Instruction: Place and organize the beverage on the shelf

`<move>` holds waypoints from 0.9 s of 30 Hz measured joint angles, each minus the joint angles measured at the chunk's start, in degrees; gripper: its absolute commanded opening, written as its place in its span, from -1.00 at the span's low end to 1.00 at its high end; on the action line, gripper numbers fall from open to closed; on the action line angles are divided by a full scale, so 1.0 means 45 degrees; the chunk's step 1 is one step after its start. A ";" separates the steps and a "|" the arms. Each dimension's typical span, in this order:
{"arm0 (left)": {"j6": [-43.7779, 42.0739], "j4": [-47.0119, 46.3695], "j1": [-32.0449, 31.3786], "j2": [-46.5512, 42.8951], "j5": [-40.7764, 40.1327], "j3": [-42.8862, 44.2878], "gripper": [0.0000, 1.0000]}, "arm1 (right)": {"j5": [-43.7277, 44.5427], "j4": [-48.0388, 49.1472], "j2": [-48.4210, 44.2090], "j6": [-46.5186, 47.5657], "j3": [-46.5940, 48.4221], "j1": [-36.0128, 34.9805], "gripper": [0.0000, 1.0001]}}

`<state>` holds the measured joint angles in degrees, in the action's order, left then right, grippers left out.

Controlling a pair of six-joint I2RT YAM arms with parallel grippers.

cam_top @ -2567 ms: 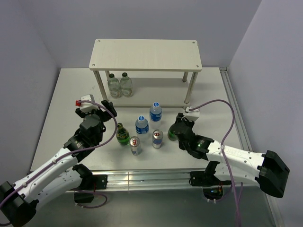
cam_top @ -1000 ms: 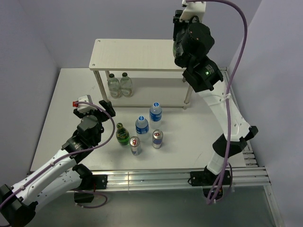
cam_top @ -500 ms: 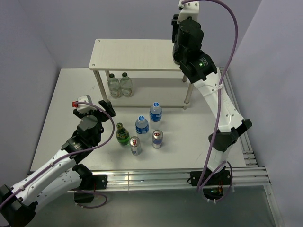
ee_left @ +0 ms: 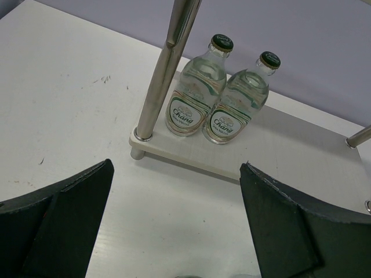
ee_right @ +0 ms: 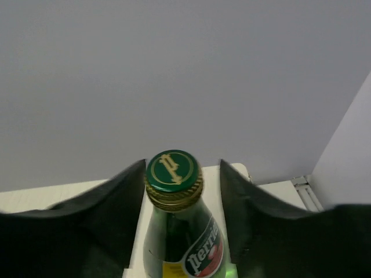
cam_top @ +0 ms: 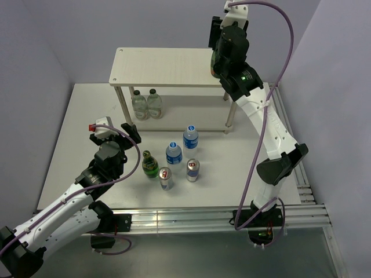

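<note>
Right fingers [ee_right: 87,231] flank the upright, cap-up green bottle [ee_right: 174,231], grip unclear; left fingers [ee_left: 58,226] spread wide.

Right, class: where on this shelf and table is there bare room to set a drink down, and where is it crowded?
Free: the shelf's top board left of the green bottle at its right end; the lower board right of the two clear bottles; the table right of the cans. Crowded: mid-table, where five drinks cluster.

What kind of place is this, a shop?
Probably a robot test lab, not a shop: a left arm and right arm bolted to a white table, plain grey walls, one small shelf with a few bottles.
</note>
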<state>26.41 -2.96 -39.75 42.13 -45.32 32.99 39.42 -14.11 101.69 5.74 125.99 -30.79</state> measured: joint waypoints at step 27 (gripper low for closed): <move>0.0005 0.0146 -0.0010 0.0029 -0.0005 0.0000 0.94 | 0.0185 0.1409 -0.6829 -0.2225 -0.8170 -0.0408 0.77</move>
<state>26.44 -2.31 -39.79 42.26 -45.34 32.99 40.25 -7.77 70.96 -4.27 89.23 -32.62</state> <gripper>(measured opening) 0.974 0.884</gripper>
